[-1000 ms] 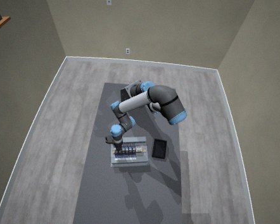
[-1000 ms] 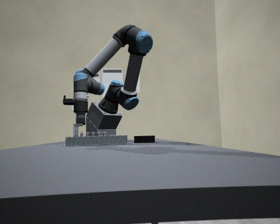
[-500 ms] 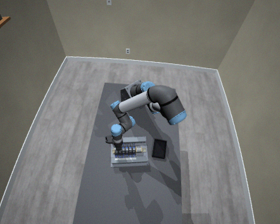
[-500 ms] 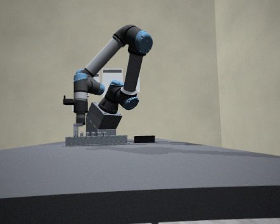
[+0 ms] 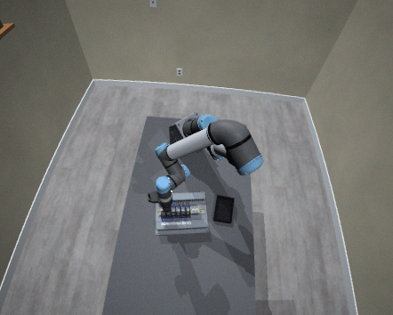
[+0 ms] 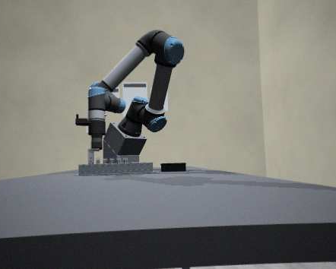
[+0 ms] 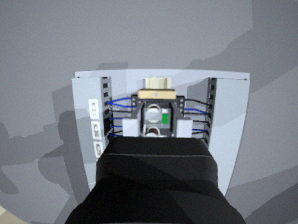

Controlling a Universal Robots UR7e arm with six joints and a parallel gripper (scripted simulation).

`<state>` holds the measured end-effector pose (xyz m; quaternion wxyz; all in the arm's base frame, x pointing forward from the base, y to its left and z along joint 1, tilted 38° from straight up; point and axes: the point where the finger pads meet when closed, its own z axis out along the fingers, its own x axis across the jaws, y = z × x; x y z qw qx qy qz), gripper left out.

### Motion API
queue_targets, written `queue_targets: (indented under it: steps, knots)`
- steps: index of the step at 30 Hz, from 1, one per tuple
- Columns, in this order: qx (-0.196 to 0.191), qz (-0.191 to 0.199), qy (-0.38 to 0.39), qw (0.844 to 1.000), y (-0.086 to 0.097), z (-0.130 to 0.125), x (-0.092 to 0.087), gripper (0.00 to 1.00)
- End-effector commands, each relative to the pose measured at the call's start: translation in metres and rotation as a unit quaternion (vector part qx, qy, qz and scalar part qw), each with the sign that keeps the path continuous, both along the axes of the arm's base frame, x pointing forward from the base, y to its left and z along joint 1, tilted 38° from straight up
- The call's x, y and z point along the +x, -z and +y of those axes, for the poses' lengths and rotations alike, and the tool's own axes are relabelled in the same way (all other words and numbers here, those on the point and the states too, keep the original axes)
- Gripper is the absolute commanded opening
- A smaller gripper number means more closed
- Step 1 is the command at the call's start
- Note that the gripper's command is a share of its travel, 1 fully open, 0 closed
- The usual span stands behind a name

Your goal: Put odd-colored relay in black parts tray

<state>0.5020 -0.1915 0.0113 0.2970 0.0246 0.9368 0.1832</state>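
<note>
The grey relay panel [image 5: 181, 214] lies flat on the dark table; it also shows in the side view [image 6: 115, 168] and the wrist view [image 7: 160, 145]. My gripper [image 5: 165, 210] points straight down over the panel's left end and is shut on the leftmost relay [image 7: 157, 112], which has a green button. In the side view the pale piece that stands higher than the relays [image 6: 115, 161] in the row is a finger of the gripper [image 6: 96, 149]. The other relays' buttons are too small to tell their color. The black parts tray [image 5: 223, 209] sits to the right of the panel.
The robot base [image 5: 184, 126] stands at the table's far end, and the arm's elbow [image 5: 242, 156] reaches over the area behind the tray. The tray [image 6: 173, 166] is low, apart from the panel's right edge.
</note>
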Motion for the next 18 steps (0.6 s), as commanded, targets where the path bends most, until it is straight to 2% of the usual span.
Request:
queue_targets:
  steps: [1,18]
  knots:
    - [-0.001,0.005,-0.002,1.000,-0.0005,-0.0006,0.0003,0.00]
    - [-0.002,0.018,-0.007,1.000,-0.0010,-0.0007,0.0009,0.00]
